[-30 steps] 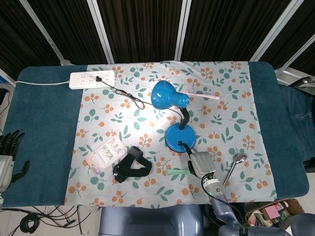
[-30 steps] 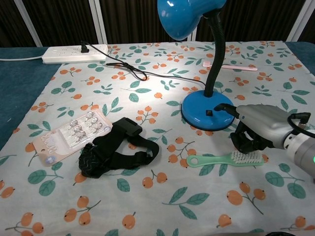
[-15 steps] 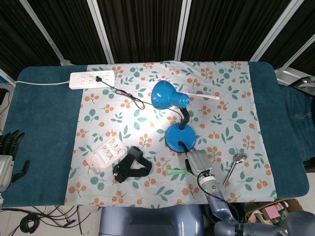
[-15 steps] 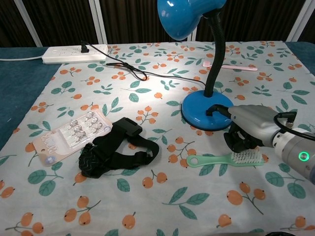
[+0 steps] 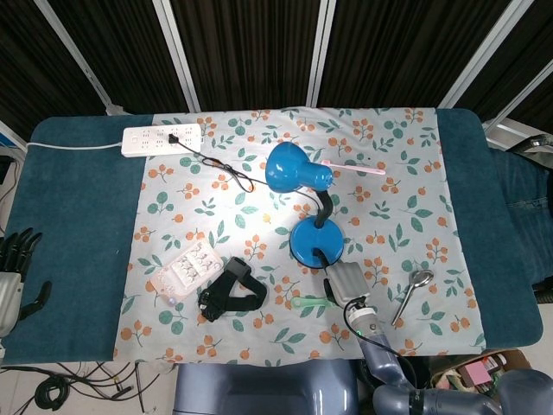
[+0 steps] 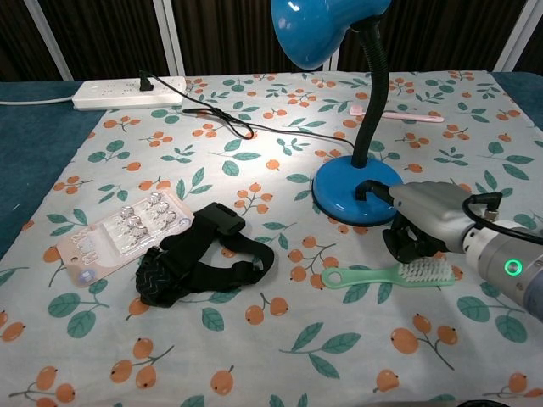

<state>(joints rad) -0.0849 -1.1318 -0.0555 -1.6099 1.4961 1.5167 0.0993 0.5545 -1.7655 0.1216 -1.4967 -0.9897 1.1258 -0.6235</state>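
Right hand [image 6: 422, 227] of mine hovers just over the bristle end of one mint-green plastic brush [image 6: 390, 274], which lies flat near the cloth's front edge. One dark finger reaches onto the blue lamp's base and the others curl under the silver shell, so I cannot tell whether they touch the bristles or grip anything. Just behind it stands one blue gooseneck desk lamp [image 6: 356, 192], its shade cut off in the chest view. Open cloth lies to the right, up to one metal spoon [image 5: 413, 292]. My left hand [image 5: 15, 275] rests released, fingers apart, at the table's far left edge, partly cut off.
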